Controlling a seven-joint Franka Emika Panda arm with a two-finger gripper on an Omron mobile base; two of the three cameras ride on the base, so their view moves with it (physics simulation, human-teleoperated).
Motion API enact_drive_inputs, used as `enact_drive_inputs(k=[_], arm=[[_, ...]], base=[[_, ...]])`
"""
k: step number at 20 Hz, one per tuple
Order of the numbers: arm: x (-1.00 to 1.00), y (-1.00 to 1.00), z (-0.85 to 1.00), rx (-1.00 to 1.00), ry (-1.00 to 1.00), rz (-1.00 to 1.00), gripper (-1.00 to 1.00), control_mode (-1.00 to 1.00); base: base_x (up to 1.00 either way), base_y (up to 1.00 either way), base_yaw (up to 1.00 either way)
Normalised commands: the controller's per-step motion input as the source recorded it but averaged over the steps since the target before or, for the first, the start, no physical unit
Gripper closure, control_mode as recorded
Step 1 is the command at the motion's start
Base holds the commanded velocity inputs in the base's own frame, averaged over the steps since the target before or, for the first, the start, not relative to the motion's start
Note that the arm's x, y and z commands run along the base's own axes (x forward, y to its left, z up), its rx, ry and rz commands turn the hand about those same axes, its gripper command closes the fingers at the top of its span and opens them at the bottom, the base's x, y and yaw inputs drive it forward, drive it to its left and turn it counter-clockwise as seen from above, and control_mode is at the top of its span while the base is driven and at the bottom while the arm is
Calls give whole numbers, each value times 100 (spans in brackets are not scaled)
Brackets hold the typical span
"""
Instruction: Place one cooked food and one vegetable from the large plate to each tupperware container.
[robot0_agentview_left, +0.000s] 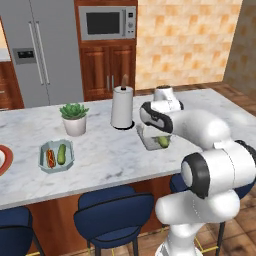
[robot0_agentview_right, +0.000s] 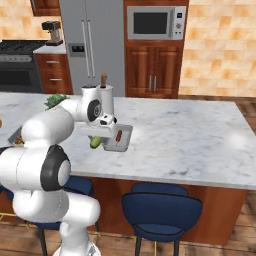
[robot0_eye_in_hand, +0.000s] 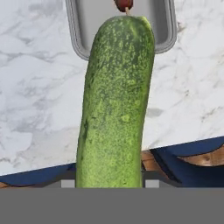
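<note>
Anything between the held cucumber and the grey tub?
Nothing visible. The cucumber in the gripper hangs at the grey tub's near edge. A sausage already lies inside, with free floor beside it.

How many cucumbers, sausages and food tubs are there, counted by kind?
Dark green cucumbers: 2, one in the pale teal tub, one held by the gripper
Reddish-brown sausages: 2, one in a bun in the teal tub, one in the grey tub
Shallow rectangular tubs: 2, pale teal and grey
Total: 6

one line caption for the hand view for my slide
Gripper holds a cucumber pointing toward the grey container, where a sausage already lies.
</note>
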Motion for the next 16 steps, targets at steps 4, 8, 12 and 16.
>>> enact_drive_inputs(k=[4, 8, 12, 16], arm=[[100, -12, -1, 11, 7, 0, 100, -100], [100, -21, -35, 7, -4, 0, 100, -100], [100, -22, -64, 4, -12, 4, 100, -100], [97, -1, -76, -1, -18, 4, 100, -100]], base=[[0, 0, 0], [0, 0, 0], [0, 0, 0], [0, 0, 0]])
